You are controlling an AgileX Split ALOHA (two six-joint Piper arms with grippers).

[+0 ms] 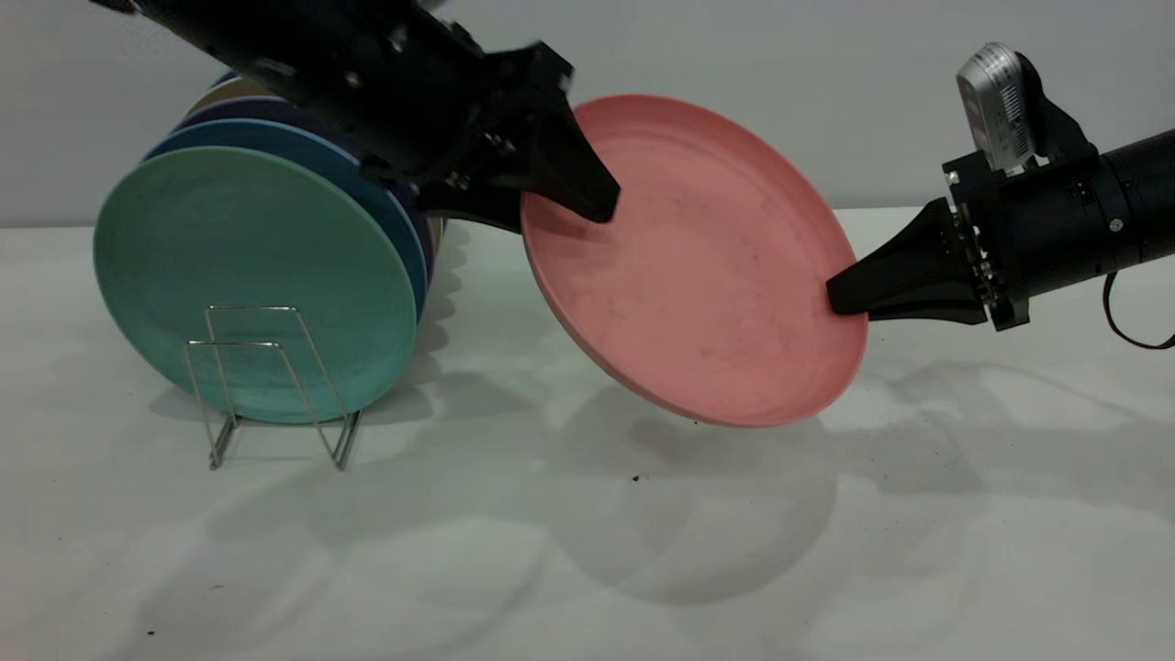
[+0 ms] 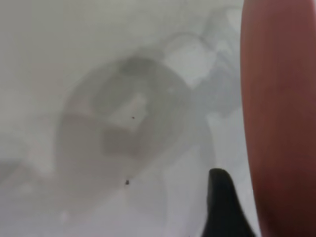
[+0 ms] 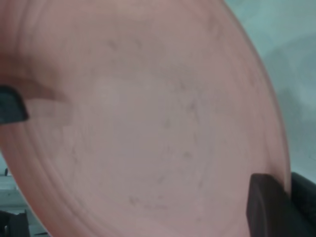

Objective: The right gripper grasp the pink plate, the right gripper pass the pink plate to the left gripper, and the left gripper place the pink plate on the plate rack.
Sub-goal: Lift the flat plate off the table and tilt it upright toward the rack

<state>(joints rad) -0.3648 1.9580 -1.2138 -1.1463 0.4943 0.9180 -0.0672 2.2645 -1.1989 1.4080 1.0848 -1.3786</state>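
Note:
The pink plate (image 1: 698,266) hangs tilted above the table, its face toward the exterior camera. My right gripper (image 1: 840,298) is shut on the plate's right rim, one finger (image 3: 266,207) on the face and the other behind the edge. My left gripper (image 1: 592,207) reaches in from the upper left and straddles the opposite rim. A strip of table shows between its near finger (image 2: 222,207) and the plate (image 2: 281,118), so it stands open; its far finger is hidden behind the plate. The plate rack (image 1: 271,386) stands at the left.
A teal-green plate (image 1: 252,275) stands upright in the rack, with blue and darker plates (image 1: 367,174) stacked behind it. The rack's front wire loops hold nothing. Dark specks (image 1: 633,477) lie on the white table (image 1: 587,569).

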